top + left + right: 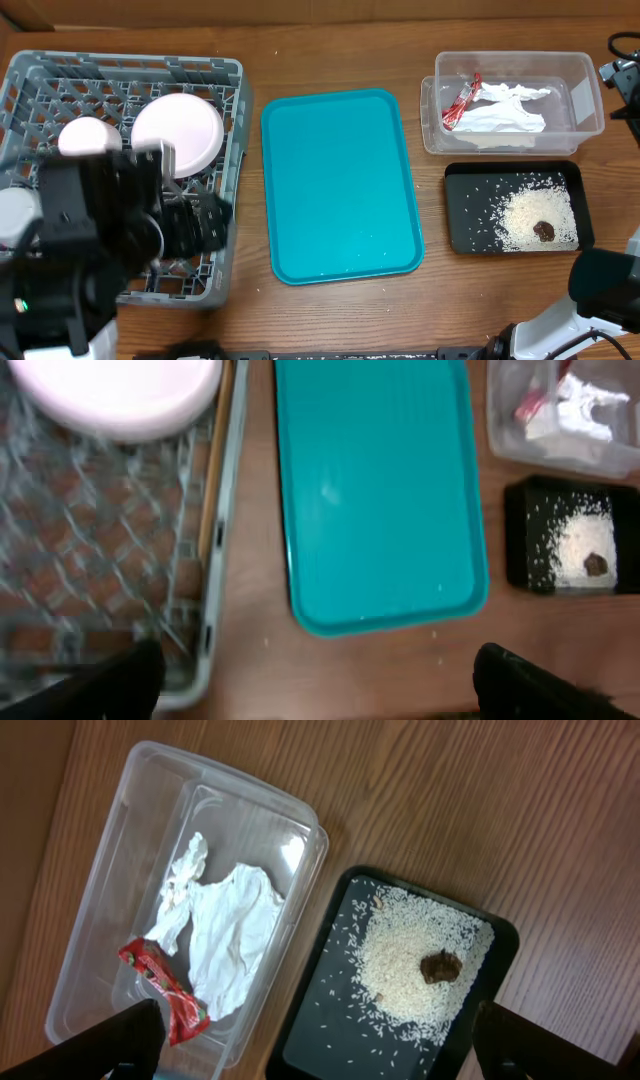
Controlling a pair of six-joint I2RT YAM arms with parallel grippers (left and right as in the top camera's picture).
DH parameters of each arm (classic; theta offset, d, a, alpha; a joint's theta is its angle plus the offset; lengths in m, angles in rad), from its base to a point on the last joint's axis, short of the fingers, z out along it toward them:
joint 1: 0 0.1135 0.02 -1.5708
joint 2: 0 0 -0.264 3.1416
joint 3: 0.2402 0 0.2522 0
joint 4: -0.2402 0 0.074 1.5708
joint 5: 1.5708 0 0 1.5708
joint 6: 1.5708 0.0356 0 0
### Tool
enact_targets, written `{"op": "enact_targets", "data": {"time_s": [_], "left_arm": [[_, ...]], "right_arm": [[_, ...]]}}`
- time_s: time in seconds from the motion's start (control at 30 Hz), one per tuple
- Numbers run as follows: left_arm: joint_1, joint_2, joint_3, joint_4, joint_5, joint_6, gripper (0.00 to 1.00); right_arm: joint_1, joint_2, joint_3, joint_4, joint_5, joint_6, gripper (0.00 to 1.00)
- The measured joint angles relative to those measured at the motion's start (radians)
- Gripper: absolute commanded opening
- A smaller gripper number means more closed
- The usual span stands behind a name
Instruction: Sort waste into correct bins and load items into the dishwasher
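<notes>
The grey dish rack (228, 75) stands at the left and holds a large pale pink plate (178, 132), a small white cup (88, 136) and another white dish (12, 212). My left gripper (310, 682) hangs open and empty above the rack's front right corner (205, 650); the plate (120, 395) shows at the top of that view. The clear tub (585, 95) holds the red wrapper (460, 100) and the white napkin (505, 112). The black tray (465, 210) holds rice (535, 220) and the brown lump (544, 231). My right gripper (315, 1042) is open and empty high above the tub (130, 810) and black tray (330, 1020).
The teal serving tray (340, 185) lies bare in the middle of the wooden table, between the rack and the bins. A thin wooden stick (213, 490) lies along the rack's right wall. A few loose grains (435, 633) lie on the table by the teal tray's front edge.
</notes>
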Motion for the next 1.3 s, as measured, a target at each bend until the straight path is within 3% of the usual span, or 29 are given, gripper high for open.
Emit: {"op": "enact_targets", "data": {"time_s": [0.13, 0.27, 0.43, 0.57, 0.63, 0.8, 0.97, 1.1, 1.2, 1.3], "left_arm": [[0.0, -0.07, -0.084, -0.021, 0.0, -0.126, 1.0], [0.0, -0.073, -0.089, -0.025, -0.003, -0.177, 1.0], [0.0, -0.067, -0.094, -0.02, -0.025, -0.177, 1.0], [-0.022, -0.071, -0.144, 0.099, -0.027, -0.104, 1.0], [-0.042, -0.094, -0.223, 0.229, -0.027, -0.066, 1.0], [-0.055, -0.306, -0.654, 0.758, -0.035, 0.101, 1.0], [-0.055, -0.481, -1.02, 1.192, -0.04, 0.237, 1.0], [-0.055, -0.583, -1.265, 1.501, -0.04, 0.274, 1.0], [-0.055, -0.663, -1.415, 1.68, -0.04, 0.291, 1.0], [-0.055, -0.729, -1.5, 1.765, -0.058, 0.291, 1.0]], "right_arm": [[0.0, 0.0, 0.0, 0.0, 0.0, 0.0, 1.0], [0.0, 0.0, 0.0, -0.001, 0.0, 0.0, 1.0], [0.0, 0.0, 0.0, 0.0, 0.0, 0.0, 1.0], [0.0, 0.0, 0.0, 0.0, 0.001, 0.001, 1.0], [0.0, 0.0, 0.0, 0.0, 0.0, 0.0, 1.0], [0.0, 0.0, 0.0, 0.0, 0.001, 0.0, 1.0], [0.0, 0.0, 0.0, 0.0, 0.0, 0.0, 1.0], [0.0, 0.0, 0.0, -0.001, 0.001, 0.0, 1.0], [0.0, 0.0, 0.0, 0.0, 0.0, 0.0, 1.0], [0.0, 0.0, 0.0, 0.0, 0.0, 0.001, 1.0]]}}
